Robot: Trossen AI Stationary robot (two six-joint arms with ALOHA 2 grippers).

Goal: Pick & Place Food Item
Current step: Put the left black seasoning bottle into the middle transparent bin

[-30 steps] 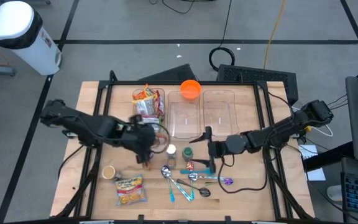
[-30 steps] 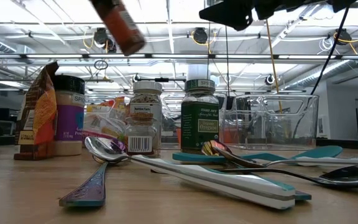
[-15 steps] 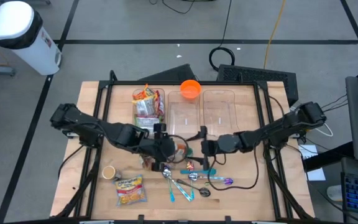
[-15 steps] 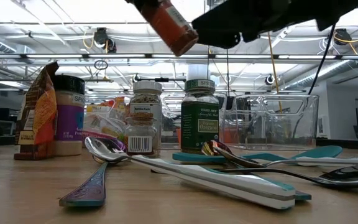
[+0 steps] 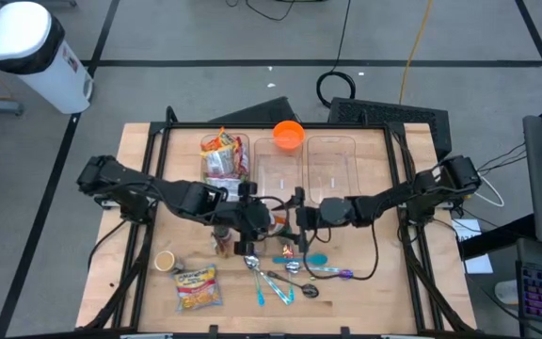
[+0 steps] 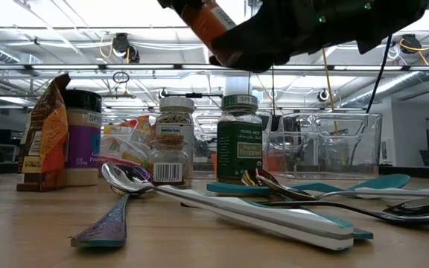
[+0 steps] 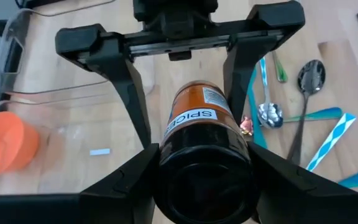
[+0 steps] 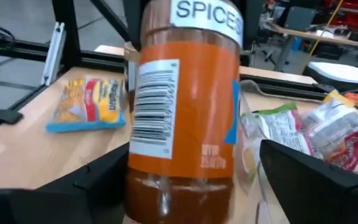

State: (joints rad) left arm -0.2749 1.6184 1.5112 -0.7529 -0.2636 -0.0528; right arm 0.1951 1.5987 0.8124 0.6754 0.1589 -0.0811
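Three clear bins (image 5: 327, 169) lie beyond both pincers. The bin beyond the left pincer (image 5: 273, 218) holds snack packets (image 5: 222, 155); the two beyond the right pincer (image 5: 290, 218) show no contents, with an orange cup (image 5: 288, 135) at their far rim. The left pincer pinches the spice jar (image 7: 202, 146) by its black-lidded end, raised above the table and filled with orange-red powder. The right pincer stands spread, fingers (image 7: 129, 93) flanking the jar's other end. Four other spice jars (image 6: 237, 138) stand below.
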